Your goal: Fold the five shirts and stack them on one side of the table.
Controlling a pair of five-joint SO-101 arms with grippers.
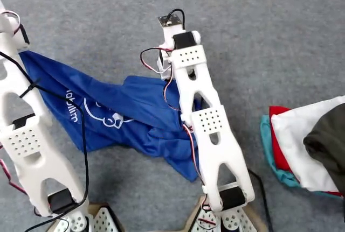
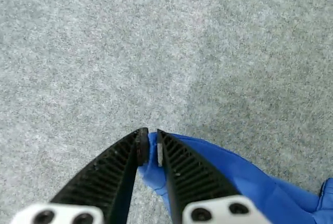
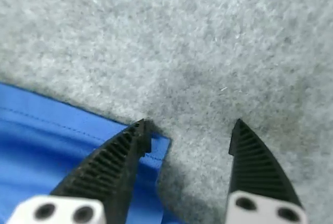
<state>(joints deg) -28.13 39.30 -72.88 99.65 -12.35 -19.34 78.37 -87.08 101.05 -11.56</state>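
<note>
Claw of the left arm (image 2: 152, 146) is clenching a corner of the blue shirt (image 2: 244, 182), its ribbed black fingers pressing the thin cloth between them. The right claw (image 3: 191, 130) is hanging released over another corner of the same shirt, one finger (image 3: 117, 159) lying on the hemmed edge, the other standing over bare grey surface (image 3: 208, 37). To do this step well, the right claw is probably needing to settle lower and close squarely on that corner, so both arms are drawing the cloth flat and even before any fold. The shirt is lying crumpled between the two arms, smooth, soft, printed with a white drawing. The surface is looking fuzzy like felt, likely dragging on cloth. A pile of shirts (image 1: 302, 140), white, red, teal and dark, is waiting at the edge on the right arm's side, well apart
</note>
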